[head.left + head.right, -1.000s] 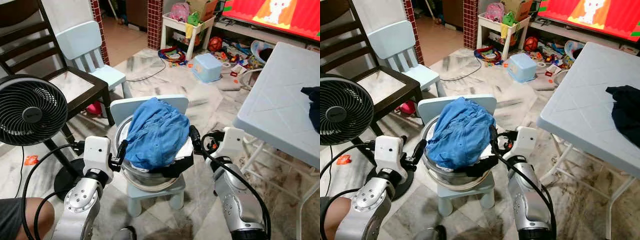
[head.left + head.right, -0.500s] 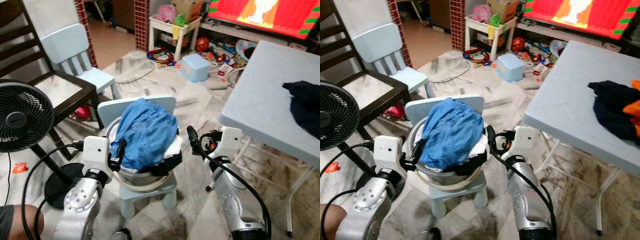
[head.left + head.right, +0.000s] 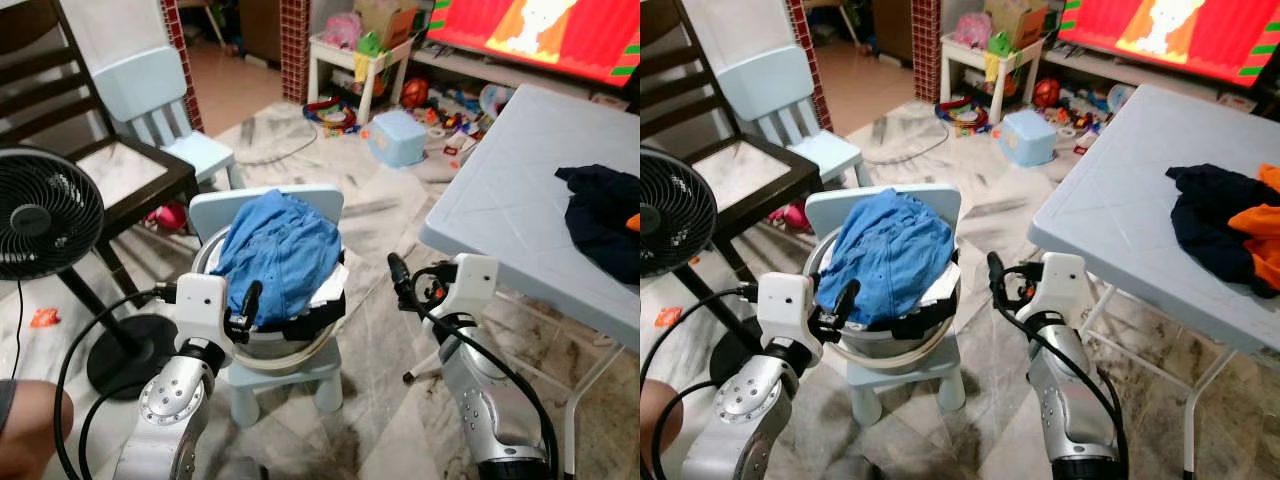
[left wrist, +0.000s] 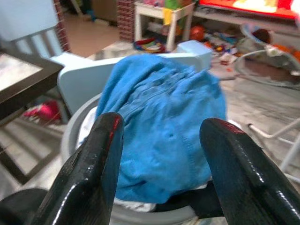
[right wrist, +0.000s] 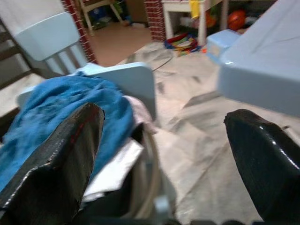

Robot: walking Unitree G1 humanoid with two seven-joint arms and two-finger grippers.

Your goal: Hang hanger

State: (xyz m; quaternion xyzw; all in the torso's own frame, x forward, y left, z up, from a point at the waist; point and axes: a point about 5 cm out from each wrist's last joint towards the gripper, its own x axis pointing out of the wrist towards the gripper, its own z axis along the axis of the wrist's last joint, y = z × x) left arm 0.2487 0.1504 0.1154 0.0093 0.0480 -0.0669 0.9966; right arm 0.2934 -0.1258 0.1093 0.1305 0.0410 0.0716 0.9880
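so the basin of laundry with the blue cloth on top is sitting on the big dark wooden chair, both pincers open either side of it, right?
Not quite. The basin with the blue cloth sits on the small light blue chair, not the dark wooden chair behind it, as the left eye view shows. The rest holds: the left pincer and right pincer are open on either side.

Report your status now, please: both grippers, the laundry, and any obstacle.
Left gripper open at the basin rim, empty. Right gripper open, clear of basin, empty. Blue garment heaped in basin on small chair. Folding table close on right.
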